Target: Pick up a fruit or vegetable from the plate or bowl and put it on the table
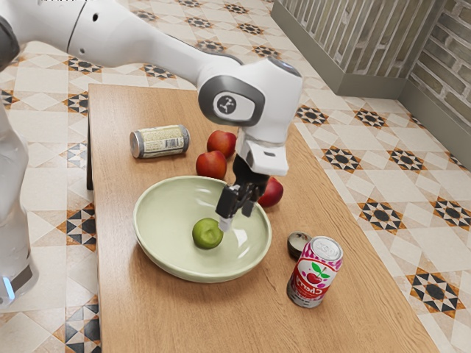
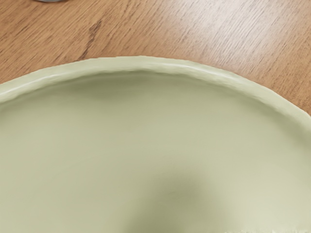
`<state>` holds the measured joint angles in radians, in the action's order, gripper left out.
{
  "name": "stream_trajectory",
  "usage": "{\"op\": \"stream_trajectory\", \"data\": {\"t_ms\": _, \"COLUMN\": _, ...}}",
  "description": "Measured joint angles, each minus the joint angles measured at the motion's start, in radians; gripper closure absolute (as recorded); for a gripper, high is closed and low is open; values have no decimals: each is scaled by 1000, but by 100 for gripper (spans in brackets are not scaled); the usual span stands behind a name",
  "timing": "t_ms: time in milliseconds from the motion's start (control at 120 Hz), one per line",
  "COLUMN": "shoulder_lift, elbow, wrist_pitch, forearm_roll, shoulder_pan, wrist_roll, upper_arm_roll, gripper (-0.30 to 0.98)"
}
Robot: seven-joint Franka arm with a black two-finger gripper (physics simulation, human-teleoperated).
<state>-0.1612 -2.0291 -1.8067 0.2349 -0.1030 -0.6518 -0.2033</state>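
My gripper (image 1: 237, 216) is over the side of the pale green bowl (image 1: 157, 255) nearer the exterior view's right, its two fingertips apart and nothing between them. A green lime-like fruit (image 1: 207, 233) rests inside the bowl, beside the gripper toward the exterior view's left. In the wrist view, the inner wall of the bowl (image 2: 146, 116) curves beneath my hand, with a soft dark shadow on it.
Two red fruits (image 1: 211, 165) and a lying can (image 1: 160, 141) are beyond the bowl on the wooden table (image 1: 125, 309). Another red fruit (image 1: 271, 193) is behind my gripper. A cherry can (image 1: 315, 271) stands by a small dark round object (image 1: 298, 244).
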Motion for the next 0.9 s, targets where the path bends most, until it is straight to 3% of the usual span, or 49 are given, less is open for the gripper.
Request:
{"op": "stream_trajectory", "data": {"t_ms": 433, "shoulder_lift": -81, "elbow": -114, "wrist_pitch": 0, "forearm_roll": -13, "shoulder_pan": 2, "wrist_roll": -51, "upper_arm_roll": -18, "gripper": 0}}
{"op": "stream_trajectory", "data": {"t_ms": 900, "shoulder_lift": -85, "elbow": -122, "wrist_pitch": 62, "forearm_roll": -63, "shoulder_pan": 3, "wrist_roll": -66, "upper_arm_roll": -17, "gripper": 0}}
